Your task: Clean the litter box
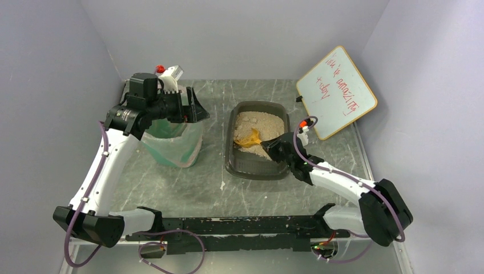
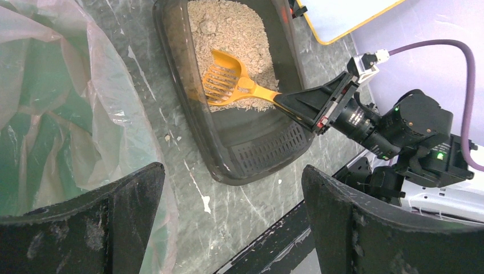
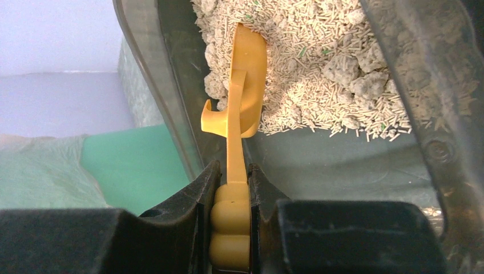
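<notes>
litter box [image 1: 251, 166] mid-table, right of bagged green bin [image 1: 171, 145] | right gripper [image 1: 275, 147] clamped on orange slotted scoop [image 1: 249, 138], blade in litter | left gripper [image 1: 193, 109] spread wide, empty, at bin rim | likely early: clumps visible, scooping and dumping left

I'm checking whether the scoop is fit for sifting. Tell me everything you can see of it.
The scoop looks like orange-yellow plastic, with a slotted head and a thin, flat handle ending in rounded bumps. The right tool is shut on that handle end. The head rests tilted in the near edge of the litter, inside the litter box and close to its left wall. Litter lies against it, and no damage shows.
</notes>
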### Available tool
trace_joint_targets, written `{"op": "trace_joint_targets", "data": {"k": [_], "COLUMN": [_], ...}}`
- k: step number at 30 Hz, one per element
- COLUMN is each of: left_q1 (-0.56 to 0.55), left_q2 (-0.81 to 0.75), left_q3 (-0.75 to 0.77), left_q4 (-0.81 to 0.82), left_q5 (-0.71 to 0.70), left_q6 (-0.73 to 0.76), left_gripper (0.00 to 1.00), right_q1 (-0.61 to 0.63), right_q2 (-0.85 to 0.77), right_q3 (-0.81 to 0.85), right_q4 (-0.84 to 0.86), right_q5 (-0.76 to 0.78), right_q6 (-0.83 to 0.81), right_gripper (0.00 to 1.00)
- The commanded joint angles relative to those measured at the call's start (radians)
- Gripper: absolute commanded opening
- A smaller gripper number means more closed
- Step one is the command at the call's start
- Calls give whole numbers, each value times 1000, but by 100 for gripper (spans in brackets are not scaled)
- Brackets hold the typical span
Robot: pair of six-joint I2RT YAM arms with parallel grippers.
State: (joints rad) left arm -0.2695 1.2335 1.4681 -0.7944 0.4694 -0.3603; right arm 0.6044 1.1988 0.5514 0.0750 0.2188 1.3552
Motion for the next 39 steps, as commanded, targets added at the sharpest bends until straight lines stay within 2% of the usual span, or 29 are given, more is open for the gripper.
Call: {"op": "trace_joint_targets", "data": {"k": [1, 12, 18, 25, 39], "left_q1": [1, 2, 1, 1, 1], "left_q2": [3, -3, -17, -25, -25], "left_q3": [37, 61, 47, 47, 44], "left_q4": [-10, -34, -19, -22, -11], "left_q5": [28, 19, 47, 47, 60], "left_q6": [12, 20, 18, 25, 21], "left_gripper": [95, 95, 95, 94, 93], "right_q1": [0, -9, -20, -40, -69], "right_q2": [54, 116, 170, 114, -2], "right_q3": [-34, -40, -77, -147, -237], "right_q4": [54, 107, 231, 343, 436], "right_q5": [77, 178, 112, 70, 32], "right_q6": [33, 53, 63, 35, 12], "right_gripper": [0, 0, 0, 0, 0]}}
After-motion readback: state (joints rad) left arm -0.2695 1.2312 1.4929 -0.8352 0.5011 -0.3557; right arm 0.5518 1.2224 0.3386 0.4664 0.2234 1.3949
